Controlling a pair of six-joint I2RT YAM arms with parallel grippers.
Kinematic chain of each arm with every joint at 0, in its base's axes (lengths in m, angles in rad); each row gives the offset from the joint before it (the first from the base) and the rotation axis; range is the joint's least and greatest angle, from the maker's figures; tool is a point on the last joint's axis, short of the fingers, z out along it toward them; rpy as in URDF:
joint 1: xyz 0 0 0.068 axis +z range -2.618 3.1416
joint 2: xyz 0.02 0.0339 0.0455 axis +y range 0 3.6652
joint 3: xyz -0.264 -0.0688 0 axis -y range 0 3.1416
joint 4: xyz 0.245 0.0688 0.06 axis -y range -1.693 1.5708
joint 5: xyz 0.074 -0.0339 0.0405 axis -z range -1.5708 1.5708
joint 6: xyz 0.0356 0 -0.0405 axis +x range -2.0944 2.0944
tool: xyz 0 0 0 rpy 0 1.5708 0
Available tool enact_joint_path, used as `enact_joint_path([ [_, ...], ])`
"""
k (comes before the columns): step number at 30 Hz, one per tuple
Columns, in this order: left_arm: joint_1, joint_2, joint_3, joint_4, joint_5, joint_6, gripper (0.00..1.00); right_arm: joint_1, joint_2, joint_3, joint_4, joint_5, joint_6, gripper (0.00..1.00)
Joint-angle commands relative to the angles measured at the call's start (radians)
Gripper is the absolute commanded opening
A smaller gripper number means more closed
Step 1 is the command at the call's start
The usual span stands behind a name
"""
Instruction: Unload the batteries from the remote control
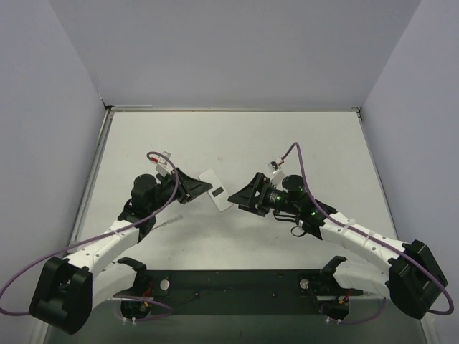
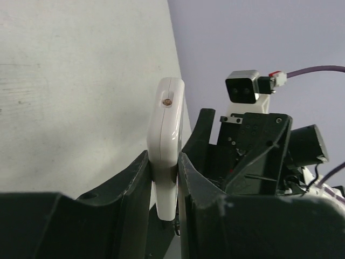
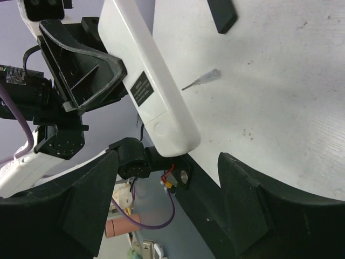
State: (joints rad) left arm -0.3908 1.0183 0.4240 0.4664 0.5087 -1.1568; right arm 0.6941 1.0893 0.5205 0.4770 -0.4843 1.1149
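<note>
My left gripper [image 1: 203, 188] is shut on a white remote control [image 1: 217, 192] and holds it above the table. In the left wrist view the remote [image 2: 167, 121] stands edge-on, clamped between my fingers [image 2: 135, 183]. My right gripper [image 1: 237, 198] is open, just right of the remote's free end. In the right wrist view the remote [image 3: 145, 81] shows its back, with a dark label [image 3: 142, 89] and a closed cover, and its rounded end lies between my spread jaws without touching them. No batteries are in view.
A flat small black rectangle [image 3: 221, 16] and a thin clear pointed piece [image 3: 202, 80] lie on the white table [image 3: 280, 97] beyond the remote. The dark base rail [image 1: 229, 283] runs along the near edge. Grey walls enclose the table.
</note>
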Motion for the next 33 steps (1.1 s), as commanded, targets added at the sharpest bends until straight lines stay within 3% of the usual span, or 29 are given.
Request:
enact_joint_path([
  [1, 0.0, 0.04, -0.014, 0.097, -0.058, 0.08, 0.0, -0.008, 0.033, 0.045, -0.023, 0.039, 0.002, 0.71],
  [5, 0.0, 0.098, -0.022, 0.097, -0.062, 0.111, 0.0, -0.025, 0.096, 0.068, -0.109, 0.056, 0.025, 0.72],
  [14, 0.0, 0.151, -0.042, 0.141, -0.061, 0.109, 0.0, -0.036, 0.195, 0.039, -0.012, 0.015, 0.089, 0.71],
  [33, -0.002, 0.154, -0.073, 0.183, -0.075, 0.062, 0.0, -0.031, 0.242, 0.046, 0.025, 0.019, 0.14, 0.67],
])
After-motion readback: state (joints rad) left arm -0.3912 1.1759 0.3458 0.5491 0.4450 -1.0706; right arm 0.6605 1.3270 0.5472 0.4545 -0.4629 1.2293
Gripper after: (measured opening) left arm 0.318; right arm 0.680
